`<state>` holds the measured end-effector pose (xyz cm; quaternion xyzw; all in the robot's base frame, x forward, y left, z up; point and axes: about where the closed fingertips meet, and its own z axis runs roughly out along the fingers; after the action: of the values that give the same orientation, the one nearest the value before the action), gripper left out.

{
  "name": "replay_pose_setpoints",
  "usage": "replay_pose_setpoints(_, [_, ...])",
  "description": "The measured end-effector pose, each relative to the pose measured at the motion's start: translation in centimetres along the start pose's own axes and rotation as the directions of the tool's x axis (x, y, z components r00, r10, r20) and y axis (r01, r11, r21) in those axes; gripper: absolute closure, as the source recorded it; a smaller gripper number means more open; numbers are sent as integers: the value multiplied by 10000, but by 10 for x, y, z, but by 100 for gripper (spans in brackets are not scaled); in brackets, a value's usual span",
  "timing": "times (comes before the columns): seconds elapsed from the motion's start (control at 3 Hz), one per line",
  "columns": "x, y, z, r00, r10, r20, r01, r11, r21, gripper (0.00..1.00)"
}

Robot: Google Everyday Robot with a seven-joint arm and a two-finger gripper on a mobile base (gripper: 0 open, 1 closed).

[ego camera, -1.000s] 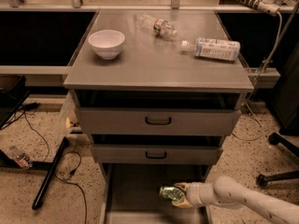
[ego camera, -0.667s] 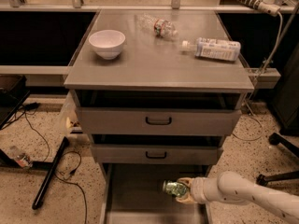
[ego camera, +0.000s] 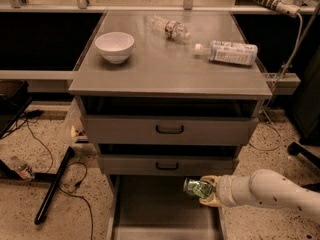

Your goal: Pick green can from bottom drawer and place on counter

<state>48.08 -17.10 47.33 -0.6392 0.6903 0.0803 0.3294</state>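
Note:
The green can (ego camera: 197, 188) is a small shiny mottled can held sideways in my gripper (ego camera: 207, 190), which is shut on it. The can hangs above the right side of the open bottom drawer (ego camera: 150, 209), a grey tray pulled out at the base of the cabinet, just below the lower drawer front. My white arm (ego camera: 270, 193) reaches in from the lower right. The counter (ego camera: 165, 69) is the flat grey top of the cabinet, well above the can.
On the counter stand a white bowl (ego camera: 115, 46) at the left and two clear plastic bottles lying down, one at the back (ego camera: 170, 28) and one at the right (ego camera: 232, 52). Two grey drawer fronts with black handles (ego camera: 169, 129) sit above the drawer. Cables lie on the floor at the left.
My gripper has lifted the green can upward, from low over the drawer floor to just under the lower drawer front.

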Motion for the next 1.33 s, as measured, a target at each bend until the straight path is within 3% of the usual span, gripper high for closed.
replay_pose_setpoints(0.33, [-29,-20,-57,9996,-251,-84,255,9987,440,100])
replay_pose_setpoints(1.0, [-32,-24,-60,9997,-236,-39,238,9987,447,100])
replay_pose_setpoints(1.33, [-66,-46,-105,9963,-858,21,849,9892,1197,100])
